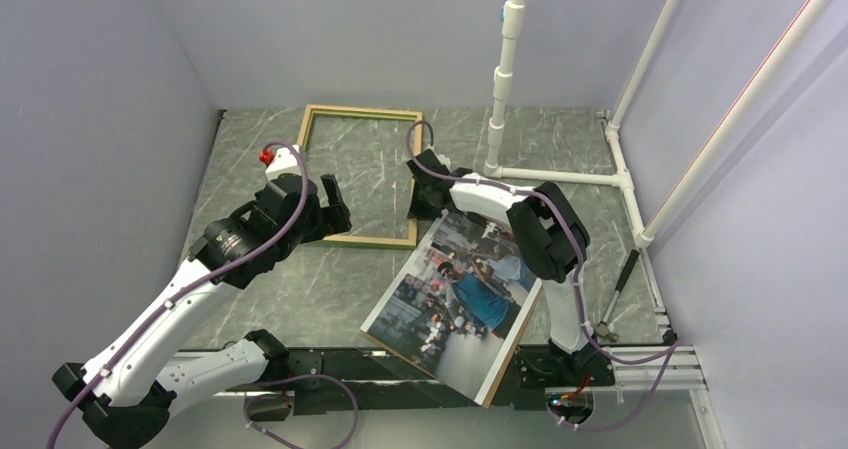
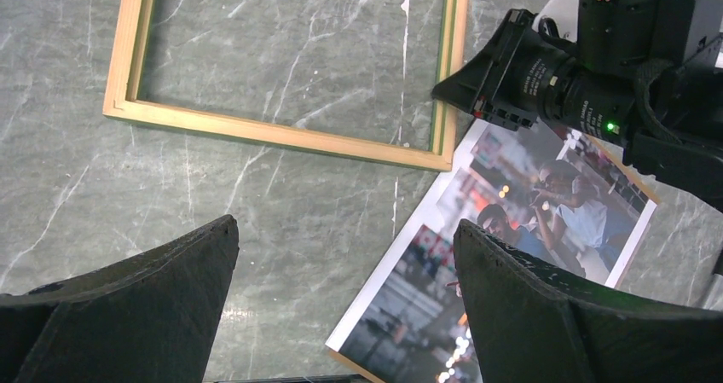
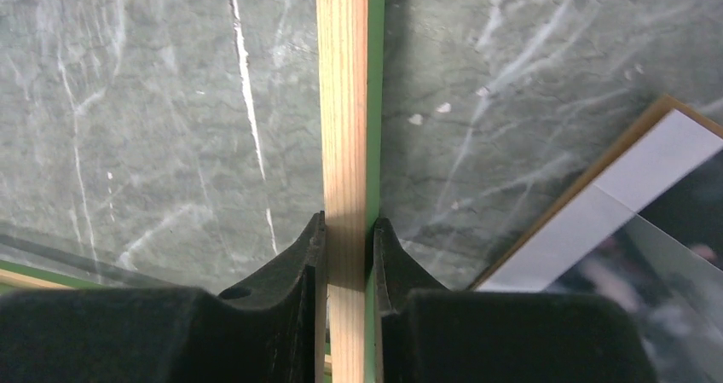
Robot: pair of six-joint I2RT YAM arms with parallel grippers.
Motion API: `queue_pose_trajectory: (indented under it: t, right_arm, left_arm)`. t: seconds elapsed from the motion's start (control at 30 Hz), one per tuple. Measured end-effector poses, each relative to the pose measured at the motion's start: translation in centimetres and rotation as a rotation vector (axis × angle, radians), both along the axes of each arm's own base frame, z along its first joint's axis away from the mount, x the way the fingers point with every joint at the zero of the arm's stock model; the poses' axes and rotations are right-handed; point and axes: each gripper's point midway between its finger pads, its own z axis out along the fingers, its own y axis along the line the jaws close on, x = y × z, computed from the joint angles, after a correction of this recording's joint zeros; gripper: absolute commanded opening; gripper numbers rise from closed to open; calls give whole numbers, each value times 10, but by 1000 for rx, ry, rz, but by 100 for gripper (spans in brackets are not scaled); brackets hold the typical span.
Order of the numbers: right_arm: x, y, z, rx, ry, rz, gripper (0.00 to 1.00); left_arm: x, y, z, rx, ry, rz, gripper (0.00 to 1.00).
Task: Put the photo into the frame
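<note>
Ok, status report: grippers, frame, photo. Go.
Right gripper shut on the frame, a long rail. Left gripper open, empty, above the table. Photo face up outside the frame, not yet in.

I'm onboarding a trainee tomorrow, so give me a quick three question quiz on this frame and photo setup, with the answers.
1. True or false: the right gripper is shut on a rail of the frame.
2. The photo lies: A) inside the frame; B) outside it, picture side up; C) outside it, white back up.
3. Fill in: the left gripper is ____, holding nothing.
Key: 1 true; 2 B; 3 open.
</note>
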Motion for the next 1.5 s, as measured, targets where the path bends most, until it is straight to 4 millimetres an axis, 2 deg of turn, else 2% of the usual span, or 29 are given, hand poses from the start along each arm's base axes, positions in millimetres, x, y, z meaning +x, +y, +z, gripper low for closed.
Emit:
queue_pose_trajectory:
  t: [0.13,0.33,0.53,0.6,0.73,0.83,0.9,1.0,1.13,1.27,1.4,1.5]
  right_arm:
    - [5,10,0,-1,-8,6,0]
    - [1,21,0,-8,-12,21,0]
    - [0,25,0,-12,-18,35,1]
    - [0,25,0,-14,-18,42,7]
    - [-1,27,0,-12,-23,66,51]
    - [1,37,5,26,-41,94,77]
    - [2,43,11,47,-60,114,86]
    - [-3,42,14,55,-72,132,94]
    - [-11,38,26,66,-78,152,97]
    - [-17,30,52,94,-115,156,99]
    - [-28,8,77,123,-143,148,99]
    - [-37,-14,85,129,-150,136,99]
  left_arm:
    - [0,0,0,1,0,0,99]
    - [0,0,0,2,1,0,99]
    - [0,0,0,2,1,0,99]
    - [0,0,0,2,1,0,99]
    - [0,0,-1,4,3,0,99]
    - [0,0,-3,9,9,2,99]
    - [0,0,-3,9,10,2,99]
    - [0,0,-3,8,9,1,99]
    - [1,-2,-2,0,7,-6,99]
    - [0,-8,0,-18,8,-36,99]
    - [-1,-19,-5,-41,25,-83,99]
    - [-5,-28,-22,-53,65,-123,99]
